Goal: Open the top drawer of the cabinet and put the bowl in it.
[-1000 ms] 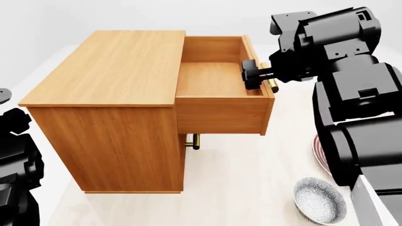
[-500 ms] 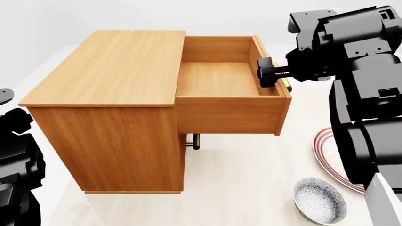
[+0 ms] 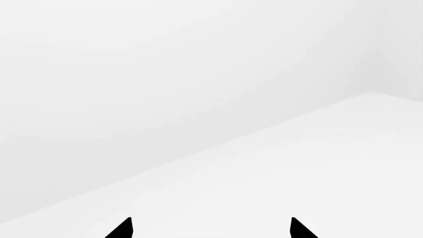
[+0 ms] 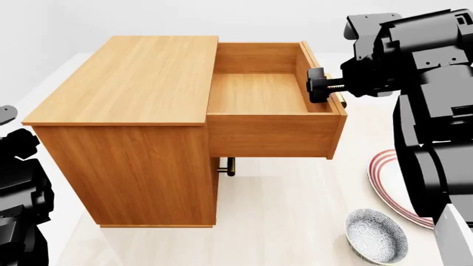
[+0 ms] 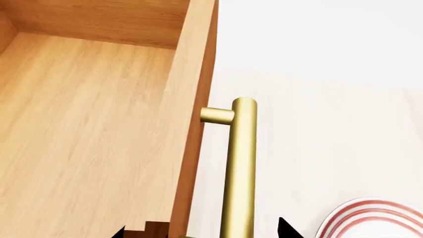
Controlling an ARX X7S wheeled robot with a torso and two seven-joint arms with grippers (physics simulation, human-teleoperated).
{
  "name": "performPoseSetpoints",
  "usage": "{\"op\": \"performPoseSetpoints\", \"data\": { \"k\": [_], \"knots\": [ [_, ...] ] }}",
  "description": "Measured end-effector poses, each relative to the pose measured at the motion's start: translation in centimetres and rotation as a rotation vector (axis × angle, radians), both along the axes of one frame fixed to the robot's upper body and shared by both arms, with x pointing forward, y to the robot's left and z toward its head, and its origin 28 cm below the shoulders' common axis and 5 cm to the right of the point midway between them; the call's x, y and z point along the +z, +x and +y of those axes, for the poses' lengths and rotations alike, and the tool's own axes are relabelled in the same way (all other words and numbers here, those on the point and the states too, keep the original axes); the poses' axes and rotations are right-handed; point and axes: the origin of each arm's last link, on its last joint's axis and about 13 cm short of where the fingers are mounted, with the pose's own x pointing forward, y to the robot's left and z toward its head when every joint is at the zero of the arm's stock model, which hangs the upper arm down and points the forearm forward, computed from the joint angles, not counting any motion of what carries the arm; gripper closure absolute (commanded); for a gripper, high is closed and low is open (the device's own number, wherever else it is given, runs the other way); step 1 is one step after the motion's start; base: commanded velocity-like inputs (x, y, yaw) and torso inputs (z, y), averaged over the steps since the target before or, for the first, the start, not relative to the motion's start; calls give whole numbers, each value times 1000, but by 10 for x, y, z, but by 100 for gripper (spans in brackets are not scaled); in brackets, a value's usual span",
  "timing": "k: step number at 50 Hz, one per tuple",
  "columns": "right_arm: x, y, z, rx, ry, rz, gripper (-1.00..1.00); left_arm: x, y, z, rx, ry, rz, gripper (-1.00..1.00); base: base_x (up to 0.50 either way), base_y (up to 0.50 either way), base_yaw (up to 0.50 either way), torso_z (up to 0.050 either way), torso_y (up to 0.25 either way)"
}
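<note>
top drawer [image 4: 260,91] pulled out with bare floor, right gripper [image 4: 323,87] straddling its front edge, bowl [image 4: 377,236] uncovered nearby

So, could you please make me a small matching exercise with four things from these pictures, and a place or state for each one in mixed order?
Things:
1. top drawer
2. bowl
3. plate
4. right gripper

Places or states:
A. on the floor, partly hidden behind the right arm
B. pulled out, nothing inside
C. at the brass handle
D. on the floor, nearest the camera, speckled

Pairs: 1-B, 2-D, 3-A, 4-C
</note>
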Motion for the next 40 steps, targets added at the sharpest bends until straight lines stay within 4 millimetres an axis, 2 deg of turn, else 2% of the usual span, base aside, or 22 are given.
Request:
{"op": "performPoseSetpoints", "data": {
  "k": [6, 11, 22, 32, 40],
  "knots": [
    [0, 0, -2, -4, 23, -2, -100, -1, 0, 0, -2, 0, 1, -100, 0, 0, 0, 0, 0],
    [7, -1, -6, -10, 71, -37, -100, -1, 0, -1, -3, 0, 1, -100, 0, 0, 0, 0, 0],
    [57, -11, -32, -53, 138, -262, -100, -1, -1, 0, -3, -4, -1, -100, 0, 0, 0, 0, 0],
    [92, -45, -72, -104, 124, -445, -100, -1, -1, 1, -1, -10, -4, -100, 0, 0, 0, 0, 0],
    [89, -71, -104, -152, 56, -442, -100, -1, -1, 1, 0, -16, -7, -100, 0, 0, 0, 0, 0]
  ]
}}
